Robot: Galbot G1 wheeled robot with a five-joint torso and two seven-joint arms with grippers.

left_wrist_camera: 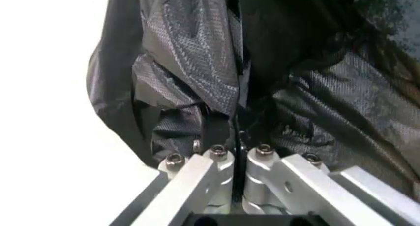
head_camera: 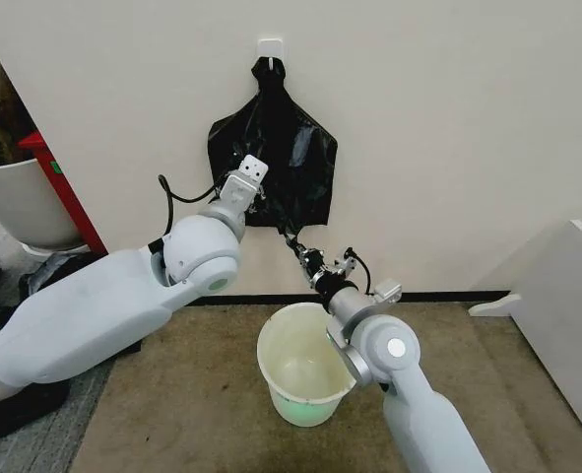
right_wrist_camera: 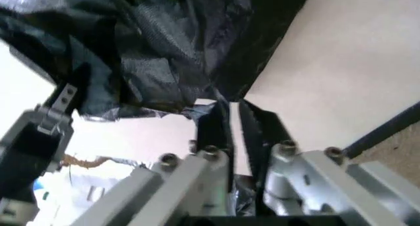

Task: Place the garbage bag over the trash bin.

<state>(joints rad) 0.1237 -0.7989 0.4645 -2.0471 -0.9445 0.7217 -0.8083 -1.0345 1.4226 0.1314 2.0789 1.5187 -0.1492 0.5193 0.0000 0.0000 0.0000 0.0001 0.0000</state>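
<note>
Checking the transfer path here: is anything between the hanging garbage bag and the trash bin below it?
Nothing visible blocks it. The garbage bag hangs from a wall hook, the right gripper at its bottom edge, the left gripper higher up on the bag. The trash bin stands open below.

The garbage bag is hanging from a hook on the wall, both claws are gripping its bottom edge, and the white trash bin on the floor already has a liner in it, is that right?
Not quite. The head view shows the trash bin bare inside, with no liner. The garbage bag hangs from the wall hook, but only the right claw is at its bottom edge; the left claw is higher up on the bag.
</note>
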